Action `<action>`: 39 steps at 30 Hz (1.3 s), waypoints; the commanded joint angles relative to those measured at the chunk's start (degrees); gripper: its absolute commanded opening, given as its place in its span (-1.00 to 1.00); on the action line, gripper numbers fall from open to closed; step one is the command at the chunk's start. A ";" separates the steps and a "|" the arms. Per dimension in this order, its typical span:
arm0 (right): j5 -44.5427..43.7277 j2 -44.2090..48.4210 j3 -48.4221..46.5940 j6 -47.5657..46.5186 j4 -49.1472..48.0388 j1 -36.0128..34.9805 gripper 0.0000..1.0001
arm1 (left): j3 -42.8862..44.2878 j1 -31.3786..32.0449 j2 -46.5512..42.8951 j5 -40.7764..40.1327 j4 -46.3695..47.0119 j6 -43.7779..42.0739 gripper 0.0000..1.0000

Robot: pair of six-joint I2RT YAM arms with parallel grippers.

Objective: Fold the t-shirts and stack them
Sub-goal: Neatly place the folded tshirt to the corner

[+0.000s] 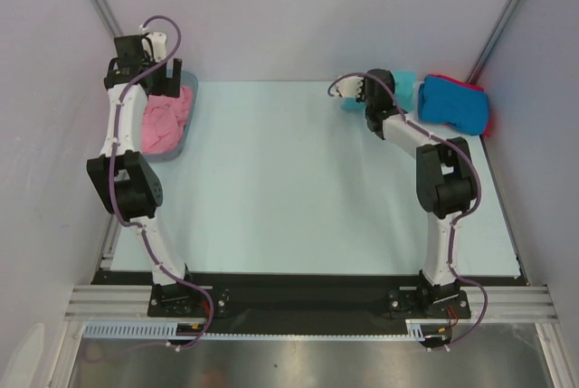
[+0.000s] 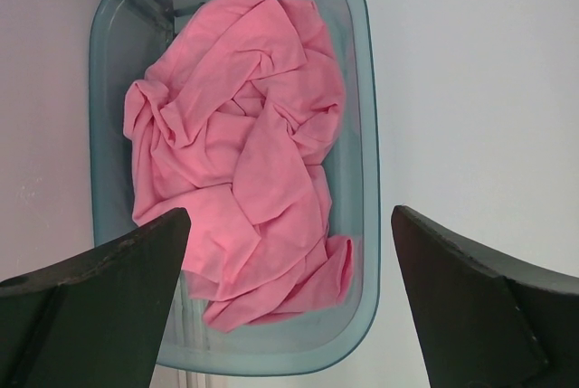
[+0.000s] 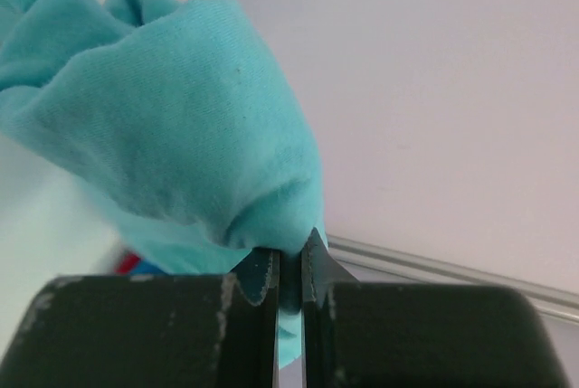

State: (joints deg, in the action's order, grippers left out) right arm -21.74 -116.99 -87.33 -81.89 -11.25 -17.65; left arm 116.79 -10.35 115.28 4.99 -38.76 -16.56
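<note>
Left gripper (image 2: 289, 216): your jaws are spread wide and hold nothing. It hangs over the tub (image 2: 371, 180), which sits at the table's (image 1: 289, 189) far left edge, against the left wall.

Pink shirt (image 2: 244, 162): crumpled in a heap inside the tub and filling most of it. The tub's walls ring the heap on every side. In the wrist view both fingers frame its near end, one over the tub's left rim and one over bare table to the right of the tub. From the top camera, the left arm's forearm crosses the tub's left side and hides that part.

Right gripper (image 3: 289, 261): your jaws are pressed nearly together, pinching a fold of the teal shirt (image 3: 181, 135). The cloth bunches up in front of the fingers and fills the left part of the wrist view, with wall and table plain beyond it. A metal rail (image 3: 452, 270) runs up the corner where the back and right walls meet.

From above, the right wrist covers the middle of the teal shirt, and only bits show on either side of it. It is at the far right of the table, just beside the stack.

Stack: the blue shirt (image 1: 452, 103) lies folded on the red shirt (image 1: 466, 83) in the far right corner, close to the right wall. Only a red margin shows around the blue.

Table centre is well apart from both grippers.
</note>
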 commanded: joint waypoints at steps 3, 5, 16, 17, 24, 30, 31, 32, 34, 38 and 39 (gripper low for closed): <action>3.63 -7.00 -11.09 -10.13 -18.35 6.48 -1.00 | 2.74 0.50 0.38 0.98 -0.17 0.12 0.99; 5.03 -9.04 -15.99 -10.66 -20.04 8.06 -1.00 | 3.00 0.51 0.64 0.90 -0.09 0.12 1.00; 11.09 -22.13 -41.22 -12.77 -21.19 13.69 -1.00 | 2.91 1.12 0.82 -0.25 -0.35 -0.76 1.00; 11.54 -23.45 -42.65 -13.29 -21.36 13.87 -1.00 | 3.09 1.21 0.99 -0.42 -0.52 -0.84 1.00; 13.65 -26.19 -46.45 -16.98 -24.85 17.12 -1.00 | 3.35 1.47 1.26 -1.30 -1.05 -1.90 1.00; 14.44 -22.85 -37.05 -17.17 -30.14 22.65 -1.00 | 3.70 1.47 1.17 -2.71 -1.93 -3.48 1.00; 13.92 -22.24 -36.51 -16.64 -30.24 23.18 -1.00 | 3.97 1.47 1.43 -2.80 -2.10 -3.57 0.99; 13.65 -21.88 -35.90 -16.29 -30.33 24.32 -1.00 | 4.58 1.56 1.52 -2.71 -2.28 -3.57 0.99; 13.65 -21.18 -33.53 -16.02 -30.76 25.20 -1.00 | 5.28 1.56 1.87 -2.71 -2.81 -3.48 1.00; 13.21 -21.26 -32.38 -16.02 -32.08 26.87 -1.00 | 6.52 1.47 2.58 -2.88 -3.42 -3.48 1.00; 13.21 -21.26 -32.38 -15.85 -32.00 26.96 -1.00 | 6.43 1.47 2.58 -2.97 -3.60 -3.57 1.00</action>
State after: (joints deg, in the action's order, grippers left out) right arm -8.54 -143.50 -118.61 -97.34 -34.61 9.65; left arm 120.42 -9.21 117.78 2.85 -41.74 -19.16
